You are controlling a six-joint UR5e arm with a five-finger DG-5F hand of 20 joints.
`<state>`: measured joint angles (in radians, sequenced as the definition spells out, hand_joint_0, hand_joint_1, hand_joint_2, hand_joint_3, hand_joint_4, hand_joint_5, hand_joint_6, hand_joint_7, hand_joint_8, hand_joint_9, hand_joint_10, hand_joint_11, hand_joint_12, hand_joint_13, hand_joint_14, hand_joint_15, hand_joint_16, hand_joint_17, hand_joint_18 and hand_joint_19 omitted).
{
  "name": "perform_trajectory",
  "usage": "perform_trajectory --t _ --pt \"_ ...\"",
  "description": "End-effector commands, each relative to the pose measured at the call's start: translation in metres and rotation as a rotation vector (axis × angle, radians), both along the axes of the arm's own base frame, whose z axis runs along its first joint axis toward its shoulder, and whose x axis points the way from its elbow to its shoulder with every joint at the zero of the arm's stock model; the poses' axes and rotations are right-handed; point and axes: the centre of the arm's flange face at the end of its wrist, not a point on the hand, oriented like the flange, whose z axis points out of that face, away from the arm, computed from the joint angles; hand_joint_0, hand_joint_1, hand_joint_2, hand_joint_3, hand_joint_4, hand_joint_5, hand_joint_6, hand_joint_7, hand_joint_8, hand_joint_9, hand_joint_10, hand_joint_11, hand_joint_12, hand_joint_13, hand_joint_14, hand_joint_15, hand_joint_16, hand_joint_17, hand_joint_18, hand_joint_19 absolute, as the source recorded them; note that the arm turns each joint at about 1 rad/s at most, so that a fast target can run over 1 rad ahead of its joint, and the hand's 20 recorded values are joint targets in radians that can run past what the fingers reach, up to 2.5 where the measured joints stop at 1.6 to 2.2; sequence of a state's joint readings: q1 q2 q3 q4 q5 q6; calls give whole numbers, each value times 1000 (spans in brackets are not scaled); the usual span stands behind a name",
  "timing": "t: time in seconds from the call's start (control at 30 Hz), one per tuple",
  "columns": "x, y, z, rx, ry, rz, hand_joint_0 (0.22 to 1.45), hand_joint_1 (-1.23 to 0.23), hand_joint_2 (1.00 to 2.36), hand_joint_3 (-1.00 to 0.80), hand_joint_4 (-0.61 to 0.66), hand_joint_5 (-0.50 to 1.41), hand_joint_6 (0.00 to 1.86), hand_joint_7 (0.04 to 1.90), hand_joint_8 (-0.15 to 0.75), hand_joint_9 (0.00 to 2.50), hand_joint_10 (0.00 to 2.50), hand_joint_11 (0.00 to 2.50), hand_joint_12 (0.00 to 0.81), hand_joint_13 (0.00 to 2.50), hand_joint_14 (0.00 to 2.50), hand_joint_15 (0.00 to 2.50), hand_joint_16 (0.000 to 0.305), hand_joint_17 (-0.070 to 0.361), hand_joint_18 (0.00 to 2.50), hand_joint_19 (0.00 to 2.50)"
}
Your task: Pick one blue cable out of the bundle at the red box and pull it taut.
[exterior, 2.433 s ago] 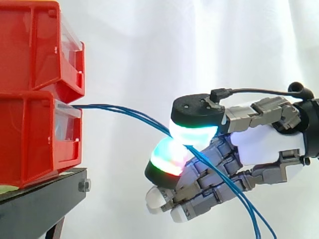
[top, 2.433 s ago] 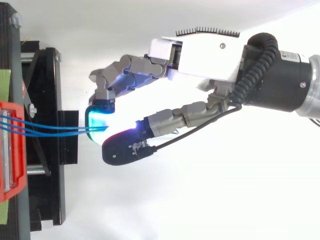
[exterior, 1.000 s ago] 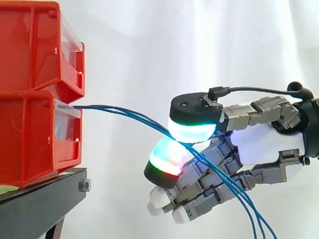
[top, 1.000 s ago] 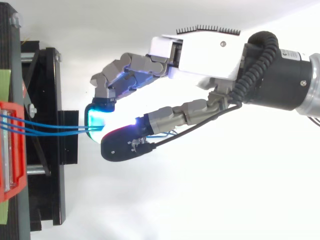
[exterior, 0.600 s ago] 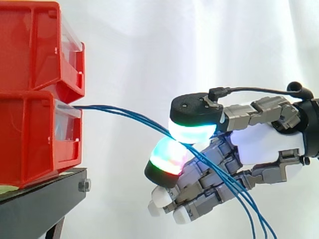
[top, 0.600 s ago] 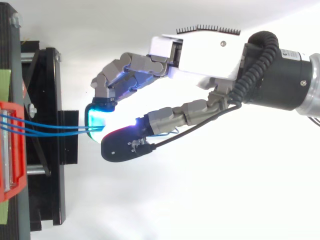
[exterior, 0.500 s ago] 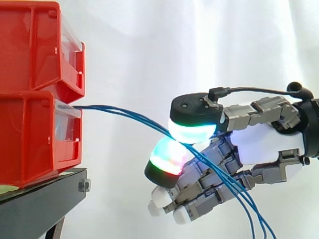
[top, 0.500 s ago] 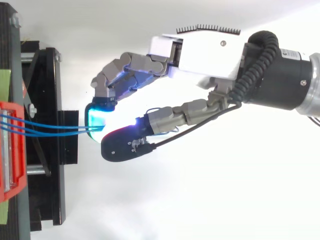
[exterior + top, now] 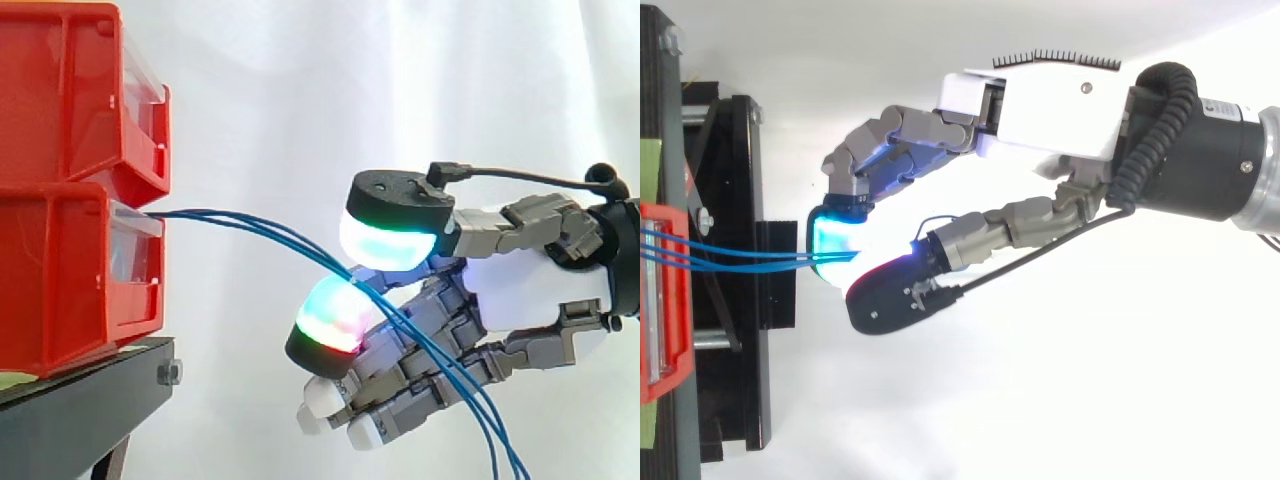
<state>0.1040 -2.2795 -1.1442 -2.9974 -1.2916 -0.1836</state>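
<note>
Hand (image 9: 530, 290) is keeping its fingers (image 9: 332, 318) curled, thumb pad over one finger pad, with the blue cables (image 9: 200, 213) loose between them; several strands, not one. The cables are leaving the lower red box (image 9: 60, 280) and sagging toward the hand. Tautening is likely requiring a pull away from the box.

No word, number or sign can be read anywhere. The black cylindrical wrist housing (image 9: 1200, 150) carries a small pale printed mark near its upper edge, too small to make out. The stacked red plastic bins (image 9: 70, 180) show no legible label.
</note>
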Motion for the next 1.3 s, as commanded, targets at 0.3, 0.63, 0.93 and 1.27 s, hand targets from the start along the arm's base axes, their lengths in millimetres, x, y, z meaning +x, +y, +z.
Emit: perform_trajectory --t 0.3,0.63,0.93,1.27 --pt "0 0 0 0 0 0 589 -752 1013 -310 143 -166 858 919 339 669 6 304 349 327 3 100 51 116 335 189" --pt "0 -1 0 0 0 -1 593 -712 1015 -94 128 -152 889 926 376 708 5 314 375 363 4 103 56 127 388 165" --pt "0 -1 1 -2 -1 -3 599 -786 1020 -147 128 -140 854 1052 329 752 9 316 347 389 4 112 50 113 400 189" --pt "0 0 0 -4 1 -2 563 -702 1016 -158 48 -83 807 1123 289 858 8 281 347 410 4 115 52 118 392 200"
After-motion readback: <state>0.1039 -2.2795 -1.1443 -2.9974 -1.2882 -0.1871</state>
